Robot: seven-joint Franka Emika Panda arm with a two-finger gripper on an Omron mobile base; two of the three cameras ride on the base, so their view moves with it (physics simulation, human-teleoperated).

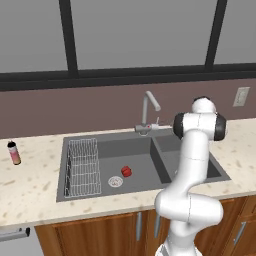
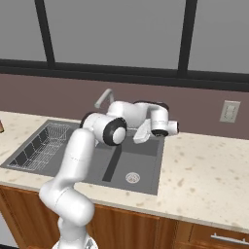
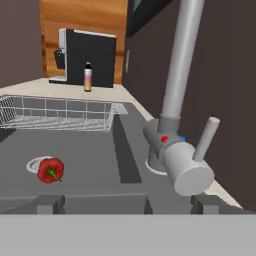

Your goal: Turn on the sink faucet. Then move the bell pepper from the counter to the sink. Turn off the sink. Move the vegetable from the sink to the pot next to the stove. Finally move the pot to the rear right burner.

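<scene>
Pepper (image 1: pixel 126 171) lay in the left basin of the sink (image 1: pixel 150 187), just beside the round drain (image 1: pixel 115 181) and to the right of the wire rack (image 1: pixel 82 167). Gripper (image 3: pixel 127 201) hovered close to the tap (image 3: pixel 177 95) at the far rim of the sink, its fingers spread wide and holding nothing; the small lever (image 3: pixel 206 138) stood up at a slant from the tap's base, just ahead of the right fingertip. No water could be made out at the spout. With the pepper already in the sink, the step in hand was judged to be shutting the tap off. Lever looked stiff, smooth and slippery, best pushed or pinched near its free end. Pepper appeared light, firm and glossy, best gripped across its squat middle. Bottle (image 1: pixel 14 153) stood on the counter (image 1: pixel 30 185) well to the left.
</scene>
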